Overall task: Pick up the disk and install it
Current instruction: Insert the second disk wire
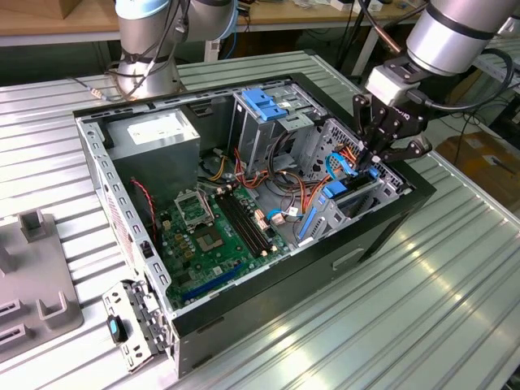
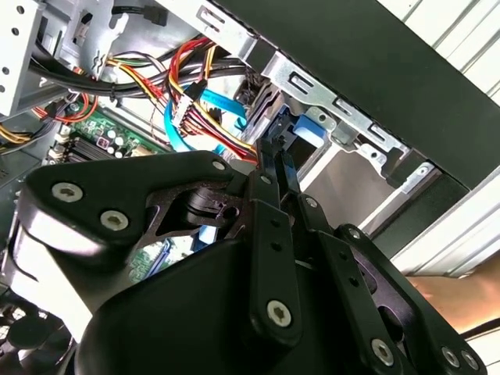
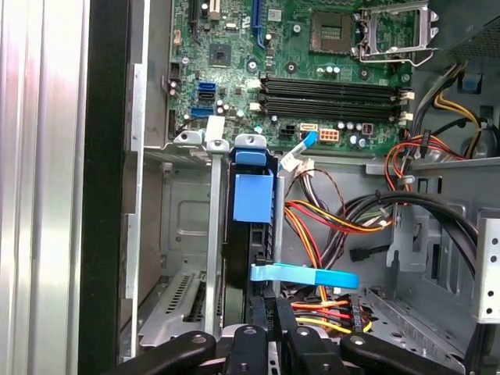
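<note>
In the first wrist view the black fingers [image 3: 269, 316] are closed together on the near edge of the disk [image 3: 248, 234]. The disk stands on its edge inside a metal bay [image 3: 191, 234] of the computer case [image 3: 105, 195]. Its long axis runs away from the gripper [image 3: 269, 332], toward the motherboard [image 3: 305, 86], and its blue carrier end points that way. A flat blue cable [image 3: 305, 275] crosses just beside the fingers. In the second wrist view the fingers [image 2: 273, 168] reach into the same blue-framed slot. In the exterior view the gripper [image 1: 375, 156] hangs over the drive cage [image 1: 357, 191] at the case's end on the exterior view's right. The open case lies on a ribbed metal desk [image 1: 422, 301].
</note>
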You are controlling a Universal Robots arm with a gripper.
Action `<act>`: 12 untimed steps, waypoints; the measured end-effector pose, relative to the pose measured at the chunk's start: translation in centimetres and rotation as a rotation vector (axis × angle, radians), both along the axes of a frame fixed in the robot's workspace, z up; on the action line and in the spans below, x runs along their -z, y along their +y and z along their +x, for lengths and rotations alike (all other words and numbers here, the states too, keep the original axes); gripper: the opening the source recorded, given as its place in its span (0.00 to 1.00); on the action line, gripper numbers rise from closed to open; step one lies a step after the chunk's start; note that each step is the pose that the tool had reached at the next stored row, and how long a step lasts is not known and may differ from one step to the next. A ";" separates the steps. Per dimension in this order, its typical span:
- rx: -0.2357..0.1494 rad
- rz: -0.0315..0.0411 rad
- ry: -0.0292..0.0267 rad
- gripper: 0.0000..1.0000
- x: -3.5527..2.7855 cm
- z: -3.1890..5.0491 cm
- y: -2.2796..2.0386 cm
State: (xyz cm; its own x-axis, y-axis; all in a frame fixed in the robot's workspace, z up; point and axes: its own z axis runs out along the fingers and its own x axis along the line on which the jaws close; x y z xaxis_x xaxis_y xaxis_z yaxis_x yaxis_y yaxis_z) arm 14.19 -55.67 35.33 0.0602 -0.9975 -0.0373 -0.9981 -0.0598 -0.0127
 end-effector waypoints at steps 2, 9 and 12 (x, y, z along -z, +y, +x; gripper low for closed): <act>0.000 0.0001 0.0000 0.16 0.10 0.00 0.00; -0.001 0.0000 -0.0001 0.16 0.30 0.02 -0.33; -0.001 0.0002 -0.0006 0.16 0.38 -0.05 -0.33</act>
